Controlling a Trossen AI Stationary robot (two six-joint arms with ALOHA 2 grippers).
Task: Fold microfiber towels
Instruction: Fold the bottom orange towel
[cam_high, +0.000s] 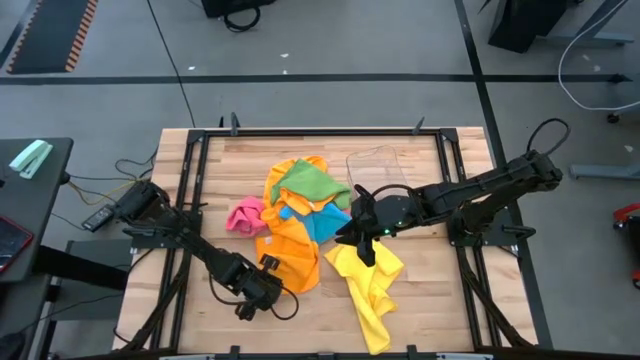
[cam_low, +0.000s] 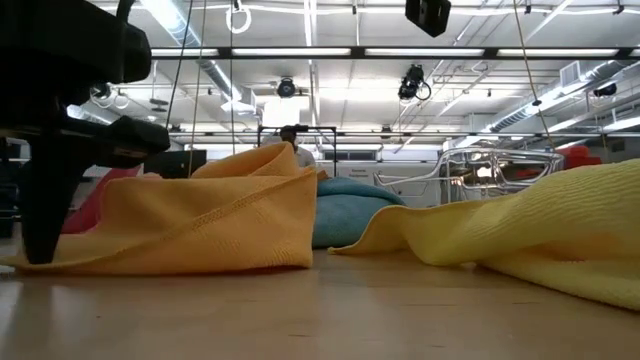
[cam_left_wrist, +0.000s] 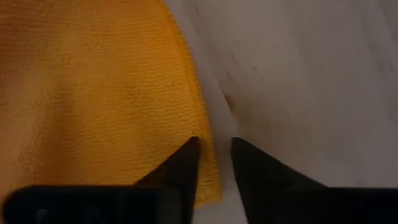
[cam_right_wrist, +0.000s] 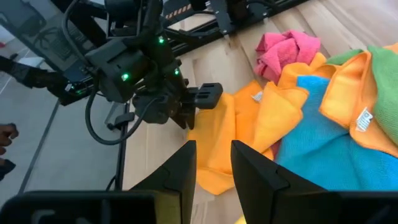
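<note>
An orange towel (cam_high: 292, 258) lies spread on the wooden table, its far part under a pile of green (cam_high: 312, 183), blue (cam_high: 322, 224) and pink (cam_high: 245, 215) towels. My left gripper (cam_left_wrist: 216, 146) points down at the orange towel's near left corner (cam_low: 60, 258), fingers narrowly apart astride its hem. A yellow towel (cam_high: 372, 290) lies stretched toward the table's near edge. My right gripper (cam_high: 362, 250) hovers over the yellow towel's far end, fingers close together. My left gripper comes from above, pointing down. One fingertip (cam_left_wrist: 186, 158) stands on the orange towel just inside its left hem (cam_left_wrist: 208, 155), the other over bare wood. The cloth lies flat on the table between them. My right gripper is above the yellow towel's far end (cam_high: 350, 258), slanting down from the table's right. The gripper itself hides part of that end from above. The towel's near part (cam_high: 375, 330) lies on the table.
A clear plastic tray (cam_high: 378, 165) stands at the back, right of the pile. Bare wood (cam_high: 220, 180) lies left of the orange towel and along the near edge. A black frame (cam_high: 190, 200) borders the table.
</note>
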